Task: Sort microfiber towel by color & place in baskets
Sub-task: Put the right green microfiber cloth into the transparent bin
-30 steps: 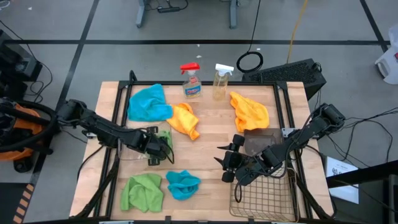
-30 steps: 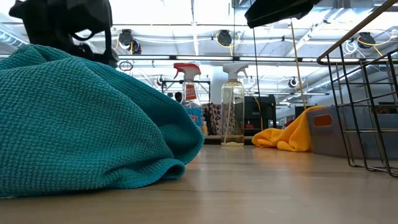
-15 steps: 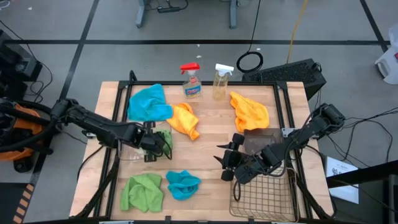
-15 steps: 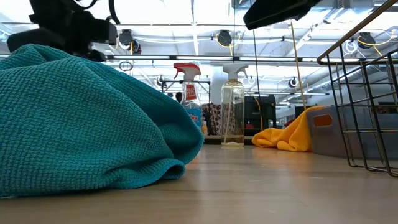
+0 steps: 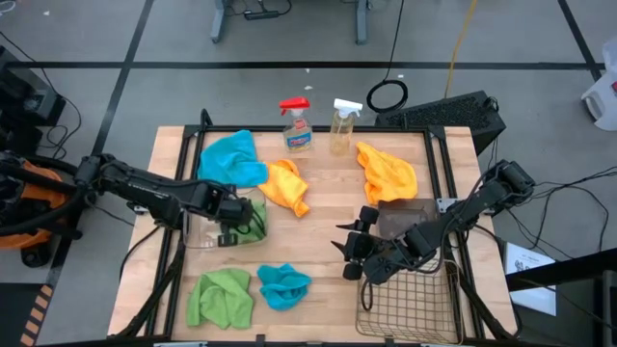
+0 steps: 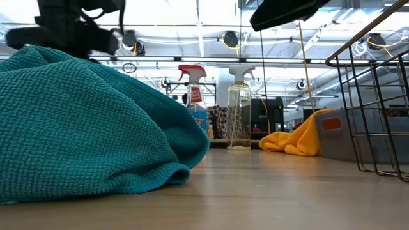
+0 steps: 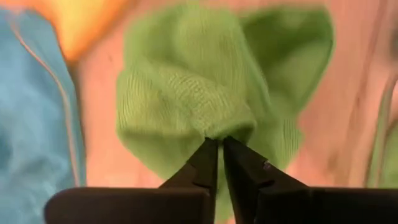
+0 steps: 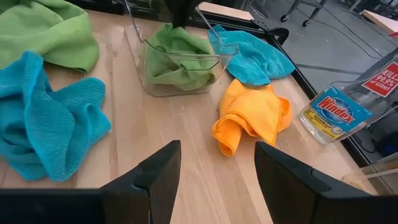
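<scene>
Bright green fuzzy towel (image 8: pixel 177 56) inside clear plastic tub (image 8: pixel 186 78), table left; second green fuzzy towel (image 5: pixel 220 298) nearer front edge; brass-coloured wire-mesh basket (image 5: pixel 410 306) front right; two clear spray bottles (image 5: pixel 298 125) at rear edge.

Six microfiber towels are lying around the clear plastic tub (image 5: pixel 214 229): two green, one sitting inside the tub (image 5: pixel 252 220) and one spread just in front of it (image 5: pixel 220 298); two turquoise, one bunched beside that front green one (image 5: pixel 283 285) and one lying behind the tub (image 5: pixel 231 159); and two orange-yellow, one lying just behind the tub next to the rear turquoise one (image 5: pixel 285 186) and one lying farther off to the tub's right (image 5: pixel 388 172). Three containers are showing in all, the tub itself plus a dark grey bin (image 5: pixel 405 220) and a wire-mesh basket (image 5: pixel 410 303), both standing well to its right. Two spray bottles are standing behind the tub at the table's far edge, one red-capped (image 5: pixel 297 125) and one white-capped (image 5: pixel 343 125), and two arms are reaching over the table.
</scene>
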Tool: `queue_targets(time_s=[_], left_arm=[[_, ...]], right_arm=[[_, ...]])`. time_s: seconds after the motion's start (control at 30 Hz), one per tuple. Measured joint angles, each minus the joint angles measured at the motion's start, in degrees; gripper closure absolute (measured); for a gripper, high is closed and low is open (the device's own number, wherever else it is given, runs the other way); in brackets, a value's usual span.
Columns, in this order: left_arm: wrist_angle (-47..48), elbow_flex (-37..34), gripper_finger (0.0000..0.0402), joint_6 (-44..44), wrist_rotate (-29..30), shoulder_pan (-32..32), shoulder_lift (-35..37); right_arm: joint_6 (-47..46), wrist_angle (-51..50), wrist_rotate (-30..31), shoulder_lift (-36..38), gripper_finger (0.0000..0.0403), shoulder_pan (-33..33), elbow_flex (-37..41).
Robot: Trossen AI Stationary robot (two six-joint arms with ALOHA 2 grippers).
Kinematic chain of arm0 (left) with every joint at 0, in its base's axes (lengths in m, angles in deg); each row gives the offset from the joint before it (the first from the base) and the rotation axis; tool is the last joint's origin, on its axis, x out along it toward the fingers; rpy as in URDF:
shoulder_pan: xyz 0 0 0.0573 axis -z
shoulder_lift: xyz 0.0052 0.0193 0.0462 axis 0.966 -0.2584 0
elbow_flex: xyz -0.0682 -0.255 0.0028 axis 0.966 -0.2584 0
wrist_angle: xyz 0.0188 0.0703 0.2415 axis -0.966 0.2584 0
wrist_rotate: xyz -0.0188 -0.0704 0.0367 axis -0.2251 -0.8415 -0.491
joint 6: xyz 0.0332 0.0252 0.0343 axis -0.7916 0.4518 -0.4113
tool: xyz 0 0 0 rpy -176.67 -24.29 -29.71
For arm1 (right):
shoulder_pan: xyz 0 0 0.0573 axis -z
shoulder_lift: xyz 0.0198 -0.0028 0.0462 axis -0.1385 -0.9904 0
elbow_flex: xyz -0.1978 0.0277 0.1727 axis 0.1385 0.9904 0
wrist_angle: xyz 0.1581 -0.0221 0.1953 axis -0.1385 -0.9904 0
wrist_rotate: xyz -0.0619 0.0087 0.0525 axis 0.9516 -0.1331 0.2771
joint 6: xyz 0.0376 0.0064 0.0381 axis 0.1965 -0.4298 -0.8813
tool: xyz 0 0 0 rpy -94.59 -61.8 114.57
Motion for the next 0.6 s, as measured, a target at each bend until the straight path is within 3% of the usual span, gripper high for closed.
queue_targets(time_s=[0.2, 0.27, 0.33, 0.4, 0.6], left_arm=[[1.67, -0.01, 0.0306, 3.57, -3.05, 0.44, 2.03], [-0.10, -0.01, 0.0288, 2.66, 0.15, 0.50, 2.62], [-3.22, -0.01, 0.0280, 1.29, 7.61, 0.39, 2.60], [-6.20, -0.54, 0.0278, -1.23, 11.98, 0.11, 2.37], [-13.96, -5.19, 0.0317, -6.50, 7.43, -3.11, -0.85]], right_arm=[[0.00, -0.24, 0.13, 0.00, 0.0206, 0.28, 0.00], [0.00, -0.24, 0.13, 0.00, 0.0206, 0.28, 0.00], [0.02, -0.22, 0.15, 0.00, 0.0206, 0.39, 0.00], [0.10, -0.22, 0.13, 0.00, 0.0206, 0.63, 0.00], [-0.09, -0.26, 0.18, 0.00, 0.0206, 0.78, 0.00]])
